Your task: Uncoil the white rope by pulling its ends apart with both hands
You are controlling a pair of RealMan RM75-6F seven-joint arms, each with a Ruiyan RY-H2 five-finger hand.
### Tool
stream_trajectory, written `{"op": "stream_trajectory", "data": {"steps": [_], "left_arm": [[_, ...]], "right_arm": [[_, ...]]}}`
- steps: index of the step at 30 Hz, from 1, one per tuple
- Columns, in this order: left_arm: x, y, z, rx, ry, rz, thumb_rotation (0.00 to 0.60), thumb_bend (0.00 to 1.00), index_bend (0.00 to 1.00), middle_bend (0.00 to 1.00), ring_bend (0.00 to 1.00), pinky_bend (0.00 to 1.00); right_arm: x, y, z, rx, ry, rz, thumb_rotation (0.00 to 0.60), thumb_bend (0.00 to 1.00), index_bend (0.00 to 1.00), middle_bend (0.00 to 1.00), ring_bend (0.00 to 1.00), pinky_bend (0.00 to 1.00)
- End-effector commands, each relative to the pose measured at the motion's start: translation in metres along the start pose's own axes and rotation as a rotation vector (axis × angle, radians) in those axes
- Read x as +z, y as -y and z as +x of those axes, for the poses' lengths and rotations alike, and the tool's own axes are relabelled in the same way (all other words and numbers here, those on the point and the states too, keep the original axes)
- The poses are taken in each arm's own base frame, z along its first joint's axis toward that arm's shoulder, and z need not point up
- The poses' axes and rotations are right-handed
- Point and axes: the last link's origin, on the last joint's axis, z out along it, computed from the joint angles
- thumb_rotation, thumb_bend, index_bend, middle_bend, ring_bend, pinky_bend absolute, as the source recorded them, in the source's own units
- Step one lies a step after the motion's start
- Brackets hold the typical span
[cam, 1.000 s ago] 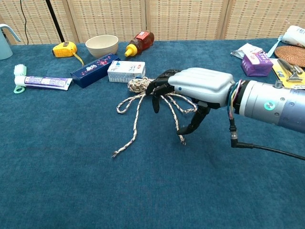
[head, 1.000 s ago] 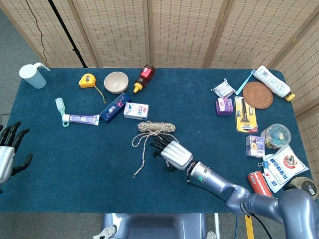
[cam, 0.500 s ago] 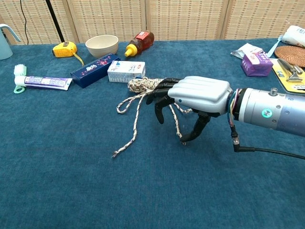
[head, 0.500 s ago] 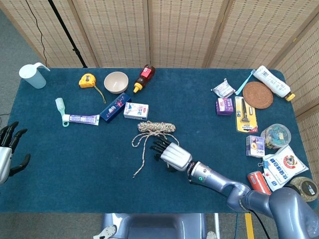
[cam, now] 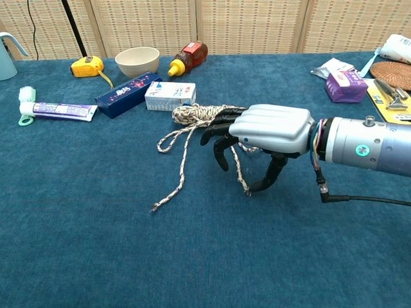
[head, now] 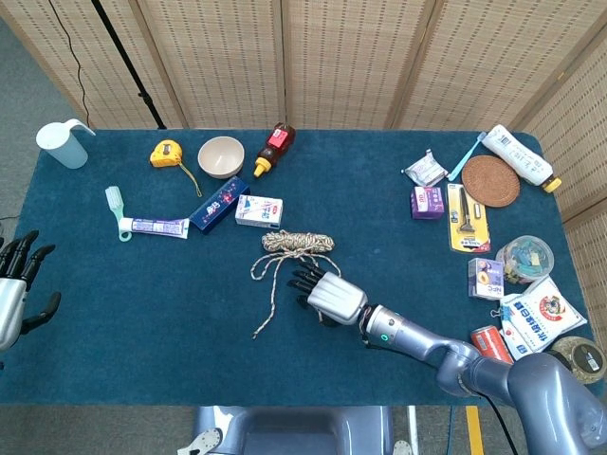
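Observation:
The white rope point(head: 298, 243) lies mid-table as a short coil point(cam: 192, 114) with loose strands running toward me. One long strand ends at the front left point(cam: 155, 207). A shorter strand ends under my right hand point(cam: 245, 190). My right hand point(head: 333, 296) hovers over that short strand point(cam: 271, 128), dark fingers point(cam: 220, 156) curled down on one side and the thumb tip touching the cloth just beside the strand's end. Fingers and thumb stand apart with nothing pinched. My left hand point(head: 13, 289) hangs at the table's far left edge, fingers spread and holding nothing, far from the rope.
Behind the coil lie a small white box point(head: 259, 210), a dark blue box point(head: 218, 203), a toothpaste tube point(head: 152, 227), a bowl point(head: 221, 155), a sauce bottle point(head: 275, 147) and a yellow tape measure point(head: 166, 153). Several packets and boxes point(head: 432, 201) crowd the right side.
My right hand has slid a little to the right and lower, bringing its thumb tip down beside the short strand's end. The rope and left hand have barely moved.

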Motion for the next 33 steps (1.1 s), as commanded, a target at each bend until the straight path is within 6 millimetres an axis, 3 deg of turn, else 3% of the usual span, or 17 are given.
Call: {"op": "stream_trajectory", "data": {"steps": [1,33], "left_arm": [[0.000,0.000,0.000,0.000,0.000,0.000,0.526,0.34,0.18,0.06,0.10,0.01],[-0.004,0.009,-0.001,0.000,0.000,0.017,0.525,0.34,0.18,0.06,0.10,0.01]], "right_arm": [[-0.001,-0.004,0.002,-0.015,0.006,0.000,0.600,0.20,0.45,0.16,0.11,0.00],[0.022,0.004,-0.004,-0.047,0.056,0.039,0.600,0.22,0.49,0.17,0.13,0.00]]}}
